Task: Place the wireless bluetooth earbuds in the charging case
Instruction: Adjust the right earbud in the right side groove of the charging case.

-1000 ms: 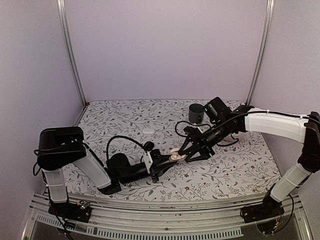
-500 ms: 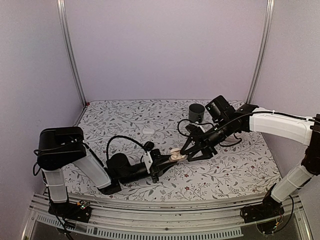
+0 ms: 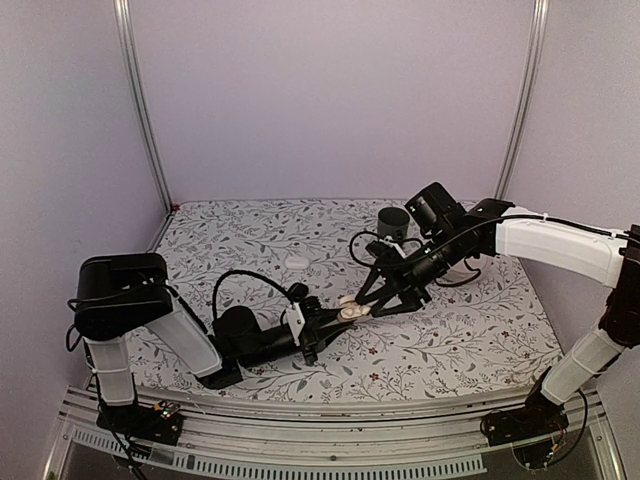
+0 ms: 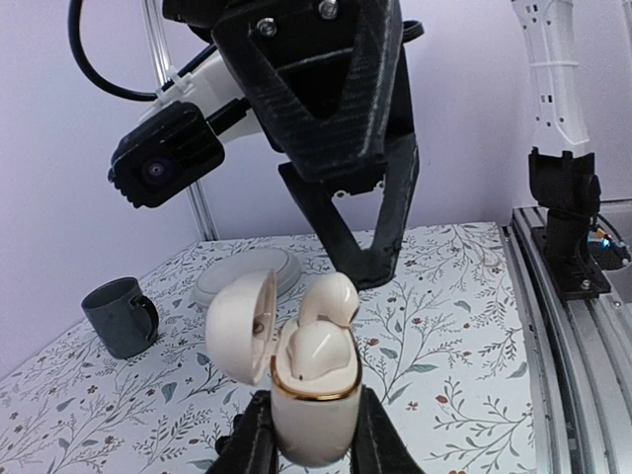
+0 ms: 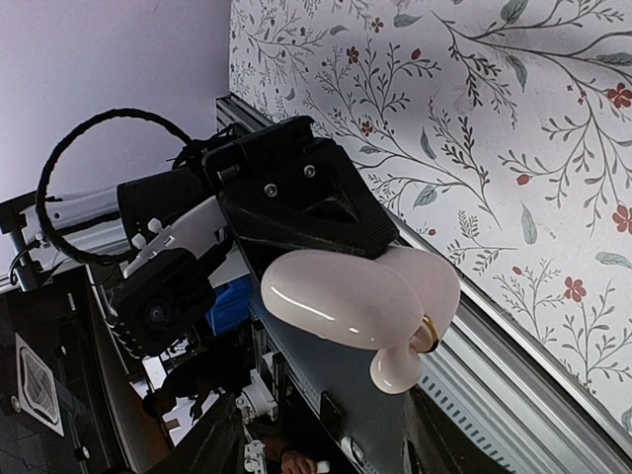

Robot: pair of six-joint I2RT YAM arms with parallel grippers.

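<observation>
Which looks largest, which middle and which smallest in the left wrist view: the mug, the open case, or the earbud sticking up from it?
1. case, largest, though nearness to the camera enlarges it
2. mug
3. earbud, smallest

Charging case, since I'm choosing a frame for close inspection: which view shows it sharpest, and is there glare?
Left wrist: the charging case is sharp and evenly lit, only a soft sheen. Right wrist: sharp too, with a bright glare streak across its lid. Top external: too small for detail.
</observation>
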